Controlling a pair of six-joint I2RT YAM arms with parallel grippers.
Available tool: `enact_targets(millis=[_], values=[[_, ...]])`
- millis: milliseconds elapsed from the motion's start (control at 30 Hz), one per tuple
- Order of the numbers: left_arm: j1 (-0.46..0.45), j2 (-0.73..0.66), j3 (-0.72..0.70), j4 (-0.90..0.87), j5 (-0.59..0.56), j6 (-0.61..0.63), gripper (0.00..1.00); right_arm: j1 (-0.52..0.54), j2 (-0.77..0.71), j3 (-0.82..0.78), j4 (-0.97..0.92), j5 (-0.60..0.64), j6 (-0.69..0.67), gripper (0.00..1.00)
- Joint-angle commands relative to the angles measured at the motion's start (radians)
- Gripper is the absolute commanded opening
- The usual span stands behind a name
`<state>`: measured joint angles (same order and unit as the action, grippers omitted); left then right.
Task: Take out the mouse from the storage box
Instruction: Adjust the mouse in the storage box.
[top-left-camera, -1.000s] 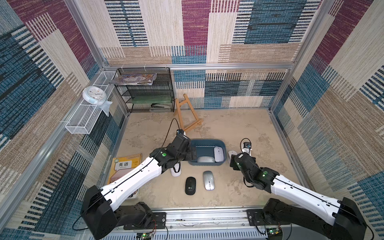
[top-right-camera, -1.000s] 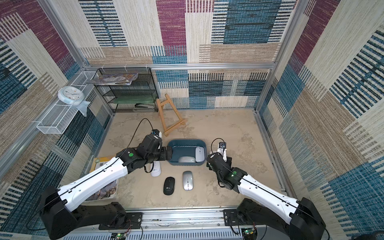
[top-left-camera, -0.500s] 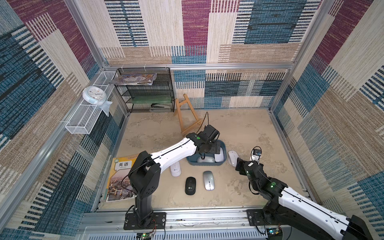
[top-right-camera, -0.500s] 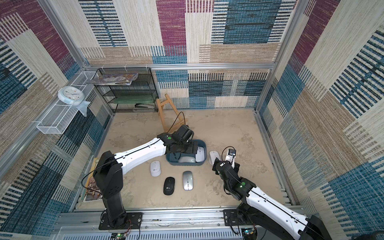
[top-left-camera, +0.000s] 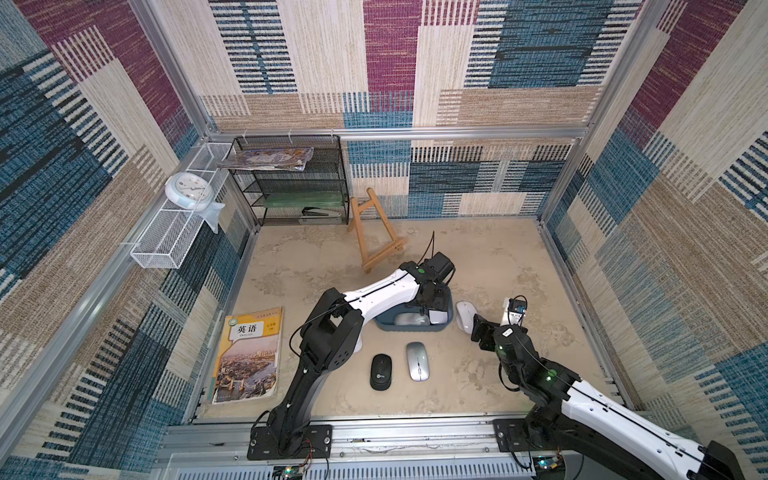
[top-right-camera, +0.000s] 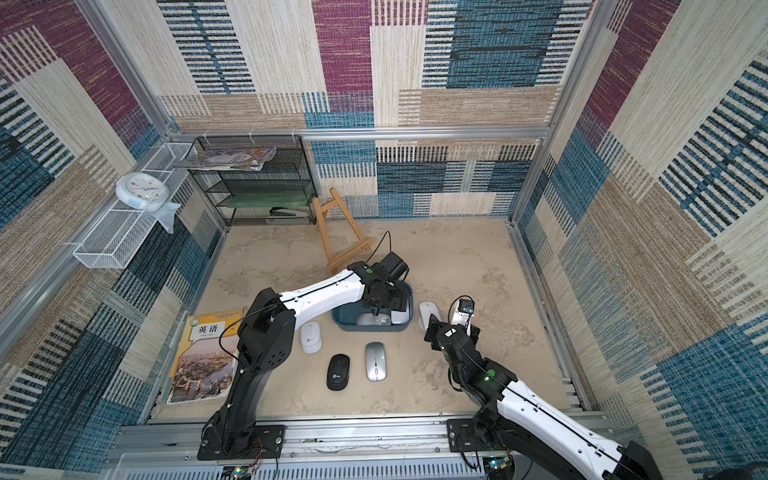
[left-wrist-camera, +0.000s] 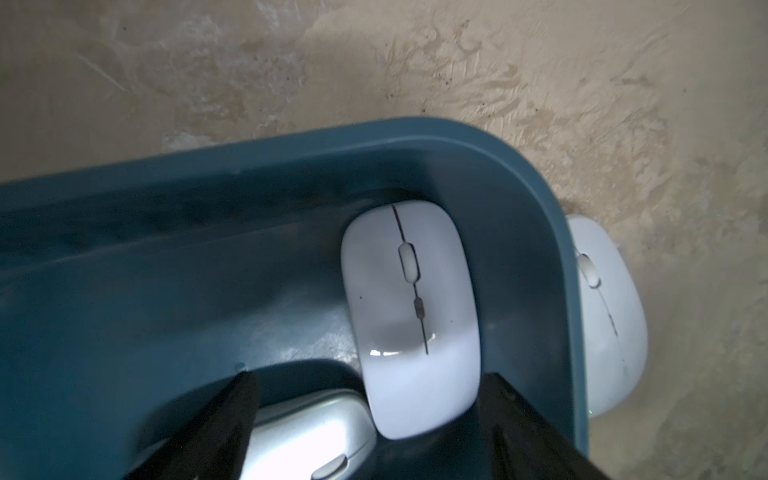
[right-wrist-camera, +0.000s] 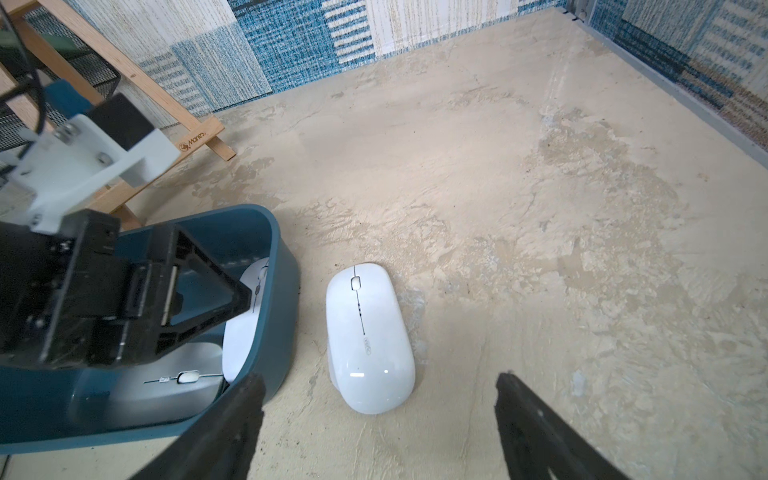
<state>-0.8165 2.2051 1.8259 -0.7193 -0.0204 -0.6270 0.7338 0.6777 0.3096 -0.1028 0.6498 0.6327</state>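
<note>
While two mice lie inside the shallow, dark blue-teal plastic storage box (top-left-camera: 411, 329), the task is, by my judgement, well along but not finished.

Both top views show mice already out on the mottled beige tabletop (top-left-camera: 498, 257). A glossy white oval mouse (top-left-camera: 464, 316) lies just right of the box, and a silver mouse (top-left-camera: 417, 360) and a matt black mouse (top-left-camera: 380, 372) lie side by side nearer the front. A small white mouse (top-right-camera: 311, 336) shows left of the box in a top view. The left gripper (top-left-camera: 432, 302) reaches down into the box's right end. The right gripper (top-left-camera: 481, 328) hovers low by the near end of the glossy white oval mouse, carrying nothing.

From the left wrist, the left gripper's (left-wrist-camera: 369, 376) jaws are spread, one fingertip on either side of the rear of a flat white mouse (left-wrist-camera: 409, 307). That mouse lies along the box's right end wall. I cannot tell whether the fingertips touch it yet. A silver-grey mouse (left-wrist-camera: 311, 440) lies against the near wall, its end close to the white one.

From the right wrist, the right gripper's (right-wrist-camera: 380, 378) jaws are spread wide and empty above the tabletop. The glossy white oval mouse (right-wrist-camera: 368, 336) lies close beside the box wall (right-wrist-camera: 278, 299) but apart from it.

What is left, I judge, is to close on the flat white mouse, lift it clear of the rim and set it down, then fetch the silver-grey one.
</note>
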Motion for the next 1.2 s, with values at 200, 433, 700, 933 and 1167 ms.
enact_targets(millis=[200, 433, 700, 933, 1167], values=[[-0.004, 0.065, 0.045, -0.016, -0.011, -0.016, 0.82, -0.001, -0.02, -0.009, 0.027, -0.007, -0.013, 0.91], [0.007, 0.035, -0.007, -0.015, -0.082, -0.014, 0.72, -0.001, -0.018, -0.01, 0.032, -0.011, -0.015, 0.91], [0.008, -0.021, -0.052, 0.006, -0.104, -0.024, 0.74, -0.001, -0.013, -0.012, 0.041, -0.019, -0.021, 0.91], [-0.012, -0.027, -0.043, -0.001, -0.104, -0.104, 0.88, -0.001, -0.011, -0.012, 0.043, -0.021, -0.022, 0.92], [-0.018, -0.063, -0.096, -0.028, -0.172, -0.272, 0.99, -0.001, -0.007, -0.012, 0.049, -0.029, -0.026, 0.92]])
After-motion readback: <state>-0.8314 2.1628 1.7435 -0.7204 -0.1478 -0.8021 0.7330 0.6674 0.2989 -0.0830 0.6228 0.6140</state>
